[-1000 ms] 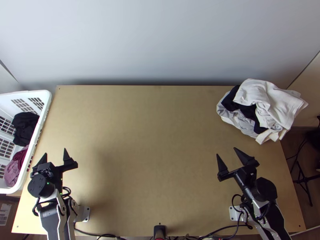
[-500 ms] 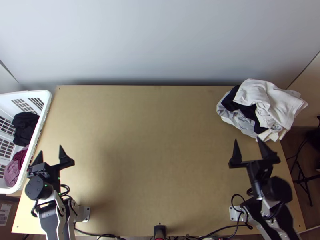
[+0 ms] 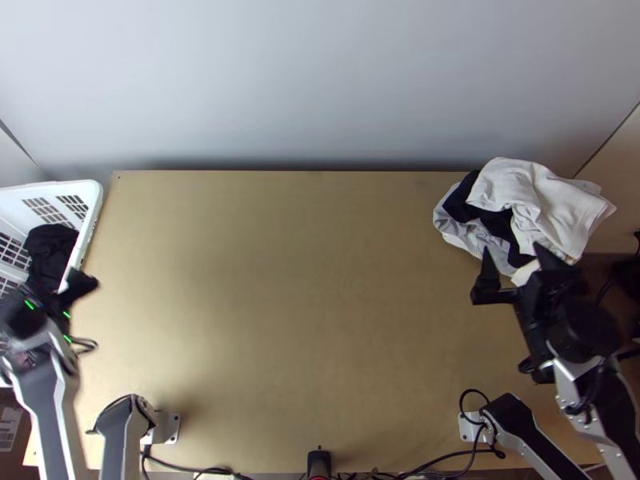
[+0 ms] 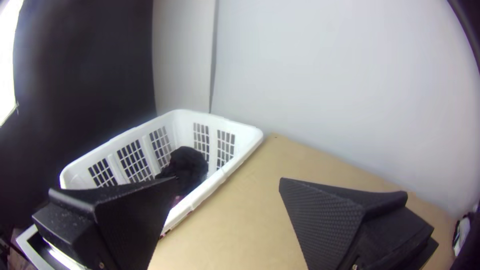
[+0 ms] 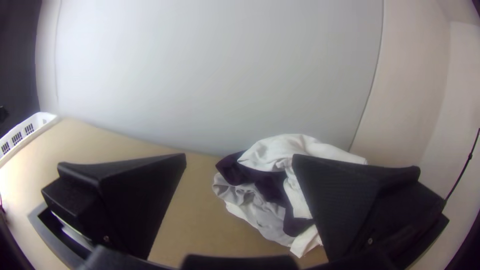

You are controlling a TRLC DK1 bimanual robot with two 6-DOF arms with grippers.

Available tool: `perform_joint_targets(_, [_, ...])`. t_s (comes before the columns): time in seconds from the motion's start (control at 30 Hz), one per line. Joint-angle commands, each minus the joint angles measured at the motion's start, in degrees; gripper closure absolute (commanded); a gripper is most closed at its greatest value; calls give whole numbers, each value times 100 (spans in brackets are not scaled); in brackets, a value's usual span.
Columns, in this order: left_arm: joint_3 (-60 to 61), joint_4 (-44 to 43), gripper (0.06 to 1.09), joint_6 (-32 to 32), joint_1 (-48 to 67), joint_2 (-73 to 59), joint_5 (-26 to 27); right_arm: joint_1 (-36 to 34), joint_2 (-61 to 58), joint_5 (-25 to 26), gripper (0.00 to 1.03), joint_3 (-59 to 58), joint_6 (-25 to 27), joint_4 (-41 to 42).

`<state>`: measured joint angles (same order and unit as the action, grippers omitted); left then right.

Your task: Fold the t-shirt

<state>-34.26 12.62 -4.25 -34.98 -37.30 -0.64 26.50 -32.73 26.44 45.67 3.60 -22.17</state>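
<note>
Dark backdrop (image 4: 90, 65) beyond basket (image 4: 182, 120) (left wrist view), left end effector (image 3: 52, 292) spread apart, right end effector (image 3: 512, 250) likewise.

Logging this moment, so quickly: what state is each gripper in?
Left gripper: open, holding nothing.
Right gripper: open, holding nothing.

I'm seeing a wide lane running across the middle of the bench (image 3: 280, 304).
The wall (image 3: 320, 88) is closing off the far edge, the cloth pile (image 3: 552, 200) is bulging up at the far right corner with the right claw (image 3: 514, 252) hanging near it, and the white basket (image 3: 96, 198) is blocking the left edge, the left claw (image 3: 50, 290) overlapping it from above; cables (image 3: 442, 462) are trailing along the near edge.
</note>
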Motion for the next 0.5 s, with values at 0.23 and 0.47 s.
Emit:
perform_joint_targets(0.23, [-3605, 1621, 10, -638, -1635, -4365, 258, -93, -1447, 195, 4, 2394, -87, -2397])
perform_joint_targets(0.47, [-5152, 1981, 11, -647, -1802, -6378, 240, -57, -1737, 195, 4, 2851, 1, -2951])
